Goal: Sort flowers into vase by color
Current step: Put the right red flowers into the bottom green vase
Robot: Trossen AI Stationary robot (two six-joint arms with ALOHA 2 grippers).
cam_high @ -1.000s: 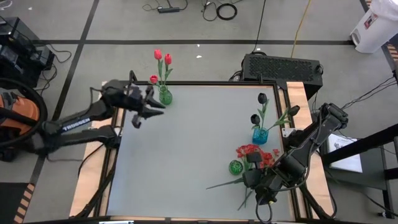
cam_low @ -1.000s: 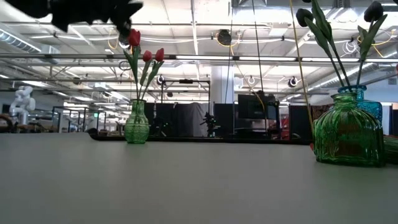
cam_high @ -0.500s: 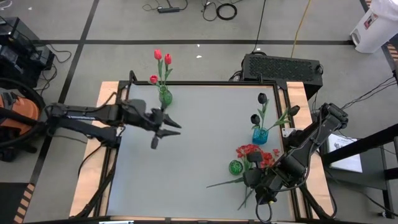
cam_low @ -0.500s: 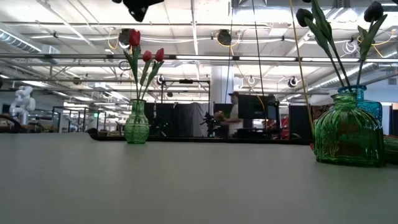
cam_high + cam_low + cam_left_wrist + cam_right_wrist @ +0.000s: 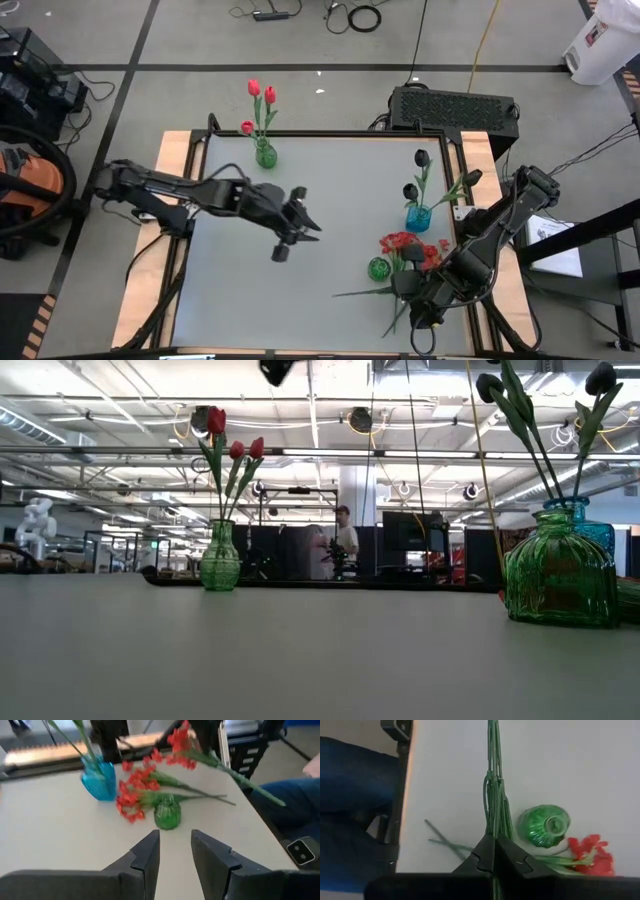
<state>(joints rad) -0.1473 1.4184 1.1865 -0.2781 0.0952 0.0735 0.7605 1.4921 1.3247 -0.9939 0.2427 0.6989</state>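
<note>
So the sorting looks mostly settled on two of the three vases. The red-pink tulips stand in the green vase at the far left corner of the counter, and the black tulips are in the blue vase over on the right side, well apart from them. That split by colour is presumably the whole point of having the vases spread out like that.

What's left is the bushy red bunch. It's lying down on the counter with its blossoms just beside the small round green vase, stems trailing toward the near edge. The right gripper is down there at the near right, jaws pinched tight on the green stems, which run straight out from between them. My guess is it grabs high on the stems so the cut ends stay free and can go into the vase mouth.

The left gripper hangs above the middle of the counter, holding nothing, jaws partly open with a narrow gap. Its wrist view looks straight at the red bunch and the round vase, so it reads like it's heading over to help, maybe to steady that vase. Just a guess though.
</note>
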